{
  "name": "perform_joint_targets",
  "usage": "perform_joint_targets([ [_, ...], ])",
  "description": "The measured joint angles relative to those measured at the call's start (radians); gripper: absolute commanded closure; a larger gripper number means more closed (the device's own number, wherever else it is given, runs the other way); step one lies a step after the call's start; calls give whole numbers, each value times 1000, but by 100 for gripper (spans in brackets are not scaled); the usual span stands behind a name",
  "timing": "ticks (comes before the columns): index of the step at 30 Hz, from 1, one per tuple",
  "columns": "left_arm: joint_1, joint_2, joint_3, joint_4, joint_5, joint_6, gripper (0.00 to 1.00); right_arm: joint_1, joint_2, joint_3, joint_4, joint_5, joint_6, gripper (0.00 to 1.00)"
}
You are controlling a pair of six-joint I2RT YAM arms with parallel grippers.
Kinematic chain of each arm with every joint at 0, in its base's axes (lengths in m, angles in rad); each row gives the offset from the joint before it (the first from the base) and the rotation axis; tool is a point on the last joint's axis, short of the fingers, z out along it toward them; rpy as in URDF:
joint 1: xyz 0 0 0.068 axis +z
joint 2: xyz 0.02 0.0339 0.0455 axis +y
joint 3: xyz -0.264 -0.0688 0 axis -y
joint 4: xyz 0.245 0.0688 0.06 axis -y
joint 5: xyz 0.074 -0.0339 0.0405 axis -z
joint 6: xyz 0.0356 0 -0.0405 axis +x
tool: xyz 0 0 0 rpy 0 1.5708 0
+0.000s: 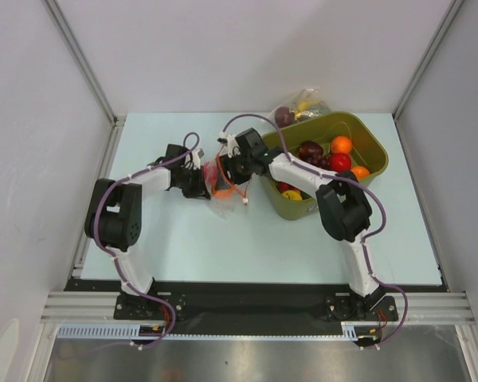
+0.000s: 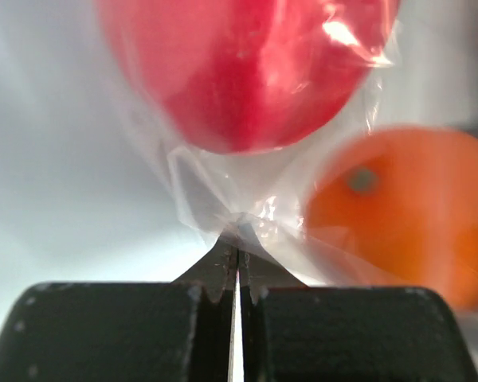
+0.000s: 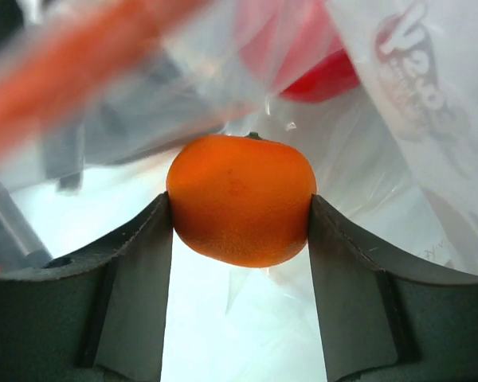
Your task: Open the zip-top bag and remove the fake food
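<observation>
Table (image 1: 223, 247), pale blue-white, carries everything here, with the two arms bolted at its near edge. To the right stands a deep olive-green plastic bin (image 1: 374, 139) that holds a heap of glossy plastic fruits in red, orange, maroon and yellow. Just behind its far rim lies a second clear bag (image 1: 303, 105) with yellow and dark purple shapes inside.

Near the table's middle, just left of the bin, the crinkly clear plastic zip-top bag (image 1: 223, 208) sits between the two tools, which meet over it. The left tool (image 2: 237, 255) is closed tight, its black fingers pinching a gathered fold of the bag's film. Beyond that pinch a round red plastic apple (image 2: 247, 72) bulges against the film, with a round orange plastic fruit (image 3: 240, 205) lower and to its right.

The right tool (image 1: 227, 167) comes at the zip-top bag from the bin side. Its dark fingers (image 3: 135, 278) press the orange fruit on both sides and grip it, with the bag's film crumpled around it. A blurred red-orange zip strip (image 3: 72, 72) crosses close to the right wrist camera.
</observation>
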Motion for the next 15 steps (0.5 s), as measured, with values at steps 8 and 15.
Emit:
perform_joint_targets([
  [8,0,-4,-8,37,-48,-8,100,0,-239,-151,2,23,52,72],
  [15,0,-4,-8,42,-56,-5,100,0,-369,-183,10,28,101,71],
])
